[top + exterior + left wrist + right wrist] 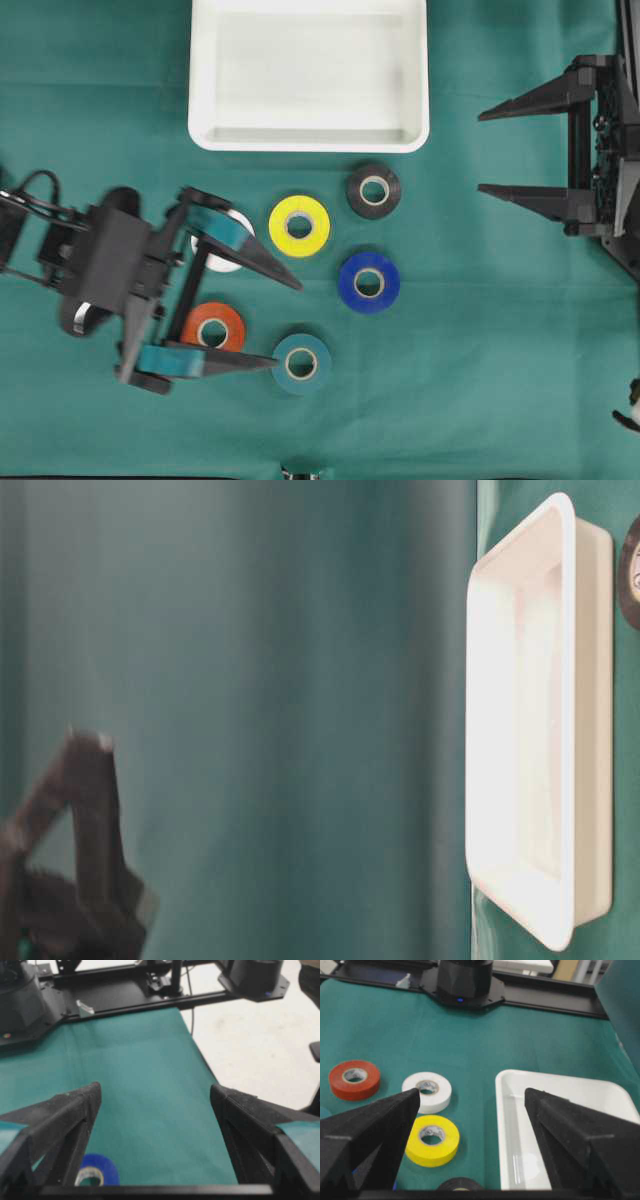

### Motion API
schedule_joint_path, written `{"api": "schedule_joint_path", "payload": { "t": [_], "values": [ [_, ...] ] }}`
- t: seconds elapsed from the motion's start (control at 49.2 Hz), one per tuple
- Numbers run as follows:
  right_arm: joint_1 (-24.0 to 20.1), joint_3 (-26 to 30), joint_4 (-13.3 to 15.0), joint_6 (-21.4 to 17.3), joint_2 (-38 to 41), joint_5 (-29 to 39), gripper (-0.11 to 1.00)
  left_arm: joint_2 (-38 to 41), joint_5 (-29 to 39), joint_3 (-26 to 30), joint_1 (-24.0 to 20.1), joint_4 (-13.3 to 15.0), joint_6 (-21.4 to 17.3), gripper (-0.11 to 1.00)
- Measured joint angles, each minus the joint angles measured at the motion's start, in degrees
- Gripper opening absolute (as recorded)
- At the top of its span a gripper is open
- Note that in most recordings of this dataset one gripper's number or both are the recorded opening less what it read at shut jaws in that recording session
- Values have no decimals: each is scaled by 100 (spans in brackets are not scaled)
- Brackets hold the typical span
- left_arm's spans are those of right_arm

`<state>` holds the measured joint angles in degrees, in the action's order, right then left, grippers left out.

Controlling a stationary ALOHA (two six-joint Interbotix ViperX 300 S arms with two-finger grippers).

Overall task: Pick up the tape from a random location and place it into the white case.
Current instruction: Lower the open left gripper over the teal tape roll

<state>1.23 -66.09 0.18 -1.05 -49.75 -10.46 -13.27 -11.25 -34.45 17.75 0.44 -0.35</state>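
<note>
On the green tabletop (500, 400) six tape rolls lie flat below the white case (309, 140): black tape (374, 190), yellow tape (299, 226), blue tape (369, 282), teal tape (301, 363), orange tape (213, 330) and white tape (222, 256), the last partly under the left hand (285, 322). That hand is spread wide, holding nothing. The right hand (485, 152) at the right edge is likewise wide and bare. No writing is legible on any roll.

blue tape roll (97, 1176), wide left pincer (155, 1102)
</note>
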Motion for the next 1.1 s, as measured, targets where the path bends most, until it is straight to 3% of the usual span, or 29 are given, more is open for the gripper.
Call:
{"api": "schedule_joint_path", "payload": {
  "t": [0.264,0.59,0.732,1.098],
  "values": [
    [0,0,0,0,0,0,90,457,659,642,0,0,0,98],
    [0,0,0,0,9,0,90,563,1494,826,-149,0,220,98],
    [0,0,0,0,9,9,90,800,2408,1187,-185,0,272,98],
    [0,9,0,0,18,9,90,1731,5168,2742,-158,0,281,98]
  ]
}}
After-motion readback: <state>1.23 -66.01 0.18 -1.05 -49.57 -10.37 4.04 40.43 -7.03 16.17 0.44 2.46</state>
